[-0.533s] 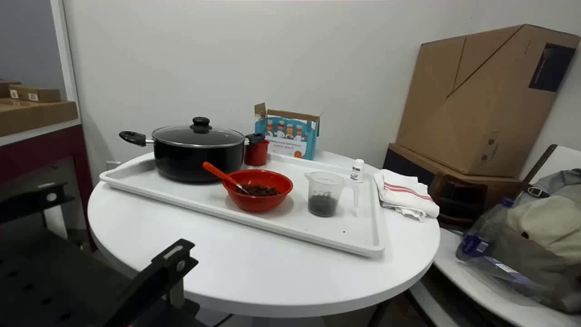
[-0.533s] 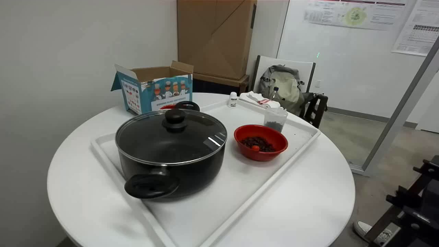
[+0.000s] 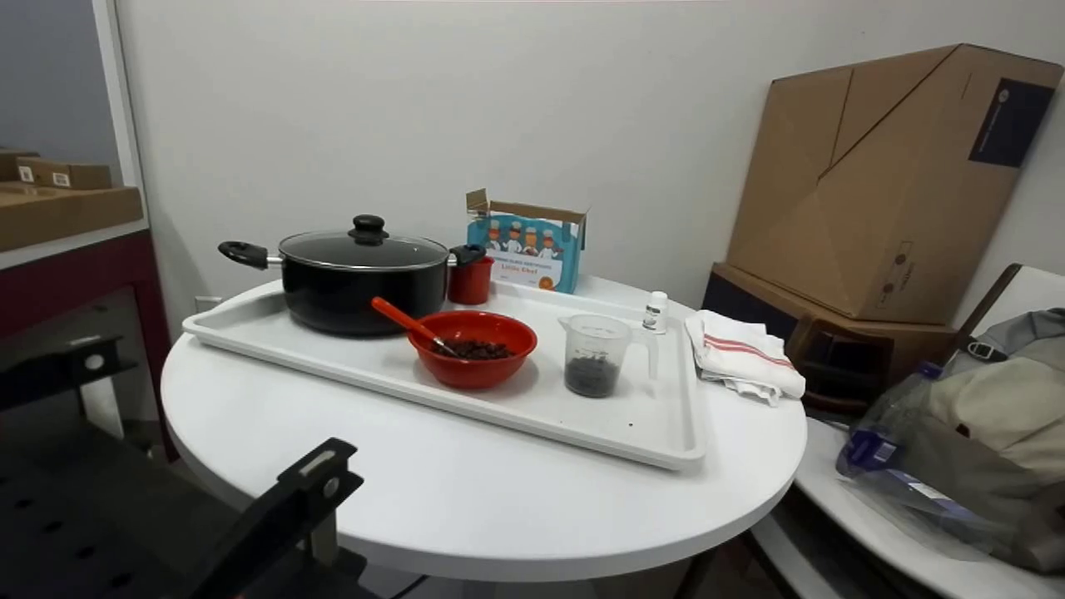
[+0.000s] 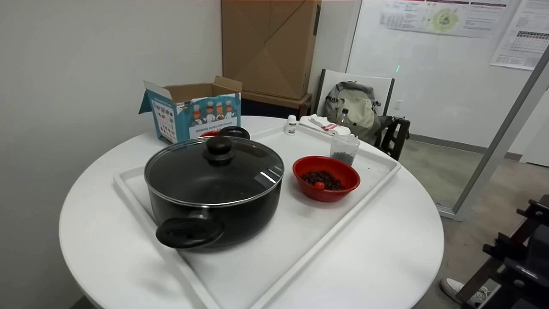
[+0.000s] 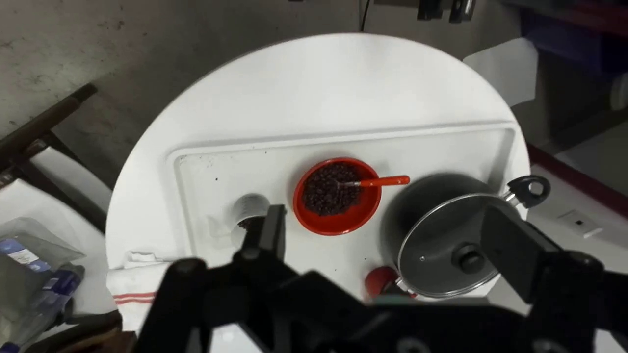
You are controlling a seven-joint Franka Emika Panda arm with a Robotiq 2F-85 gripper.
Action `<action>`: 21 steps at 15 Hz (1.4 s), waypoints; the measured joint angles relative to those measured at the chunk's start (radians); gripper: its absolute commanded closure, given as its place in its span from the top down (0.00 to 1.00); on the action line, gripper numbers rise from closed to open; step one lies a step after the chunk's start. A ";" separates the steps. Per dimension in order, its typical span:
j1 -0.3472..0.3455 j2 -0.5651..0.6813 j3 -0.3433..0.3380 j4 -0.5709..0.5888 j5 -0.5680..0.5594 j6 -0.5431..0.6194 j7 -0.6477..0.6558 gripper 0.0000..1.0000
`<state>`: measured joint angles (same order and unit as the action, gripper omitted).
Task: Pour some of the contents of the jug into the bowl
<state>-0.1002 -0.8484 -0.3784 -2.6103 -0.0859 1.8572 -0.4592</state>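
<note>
In an exterior view, the jug (image 3: 593, 359) is seen upright, just right of the bowl (image 3: 473, 373). The gripper (image 5: 383, 215) is observed with jaws spread wide.

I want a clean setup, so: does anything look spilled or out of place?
Yes: a few dark specks lie scattered on the white tray, outside the jug and bowl; they may be spillage. Nothing else stands out.

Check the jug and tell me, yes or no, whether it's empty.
No: dark contents lie at the bottom of the clear jug in an exterior view.
</note>
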 measured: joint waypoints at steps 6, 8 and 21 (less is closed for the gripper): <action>0.020 0.175 -0.092 0.122 -0.083 -0.084 -0.295 1.00; 0.031 0.253 -0.089 0.166 -0.094 -0.087 -0.370 1.00; -0.011 0.718 0.038 0.466 -0.270 0.009 -0.440 1.00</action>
<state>-0.1110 -0.1305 -0.3405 -2.1447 -0.3555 1.8658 -0.8987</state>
